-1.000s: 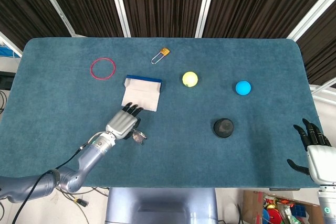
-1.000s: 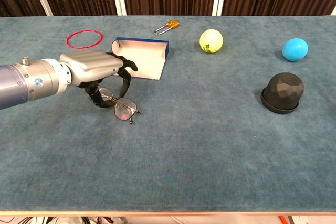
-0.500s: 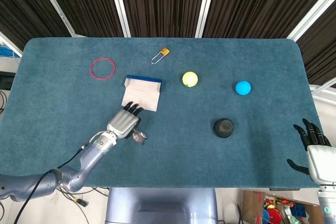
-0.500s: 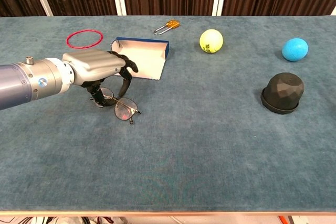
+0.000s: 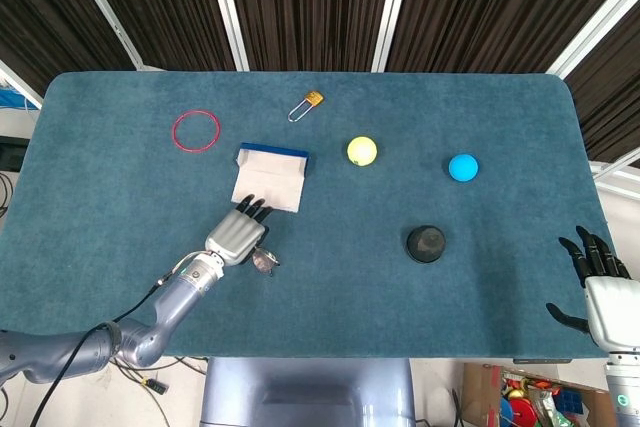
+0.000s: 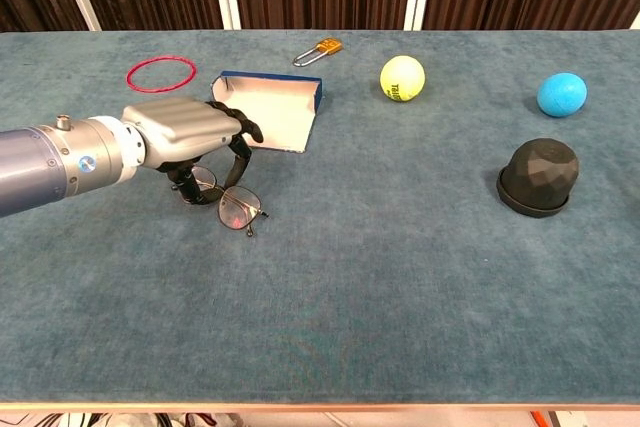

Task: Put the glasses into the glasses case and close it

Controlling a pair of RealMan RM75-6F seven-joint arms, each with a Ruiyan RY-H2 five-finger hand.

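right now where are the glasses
The glasses lie on the table's left half, just in front of the open glasses case, with the left hand over their left end; whether it grips them is unclear.

Left hand [image 6: 190, 132] reaches forward, fingers curled down; right hand [image 5: 600, 282] rests apart, fingers spread.

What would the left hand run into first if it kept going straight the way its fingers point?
Probably the open glasses case: the left hand points at its near edge, just beyond the fingertips. The height gap is unclear.
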